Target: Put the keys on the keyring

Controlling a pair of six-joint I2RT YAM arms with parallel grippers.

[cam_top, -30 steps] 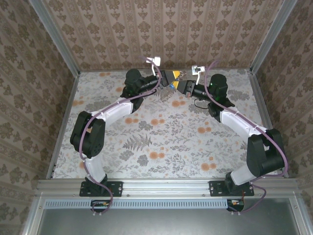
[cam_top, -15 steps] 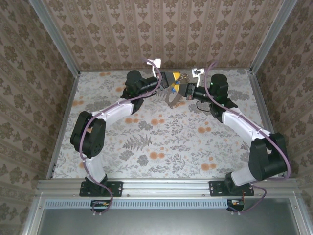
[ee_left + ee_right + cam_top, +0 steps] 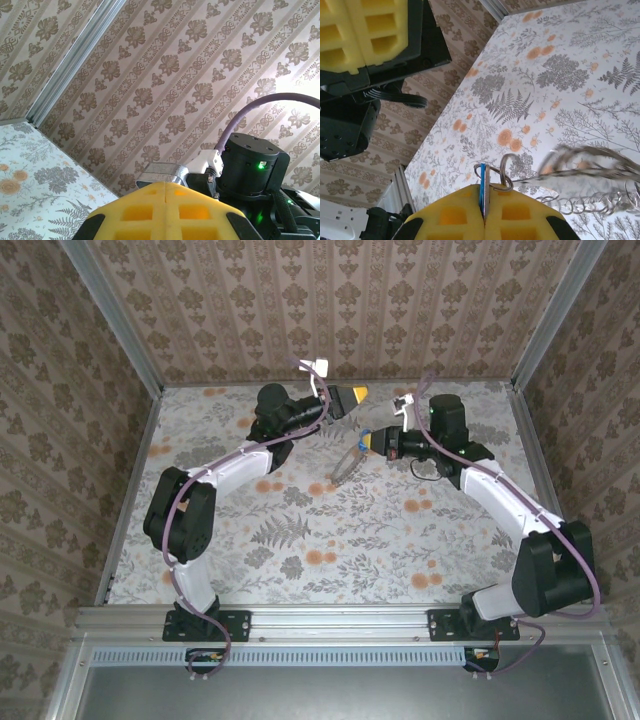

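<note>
The right gripper (image 3: 483, 202) clamps its yellow pads on the blue-headed key (image 3: 481, 182). The key is held edge-on, its long axis running along the fingers and its free end pointing out past the fingertips, away from the wrist. Just beyond those tips, touching the key's end, sits the small metal ring (image 3: 503, 170) of the keyring (image 3: 580, 167). Its beige chain strap trails off to one side of the hand and hangs below it toward the floral table (image 3: 300, 530). The left gripper (image 3: 350, 396), pads pressed together on nothing, hovers apart, across from the right hand. The key appears threaded, or nearly so; whether the ring passes fully through its hole cannot be told. What seems left is settling that and letting go.
</note>
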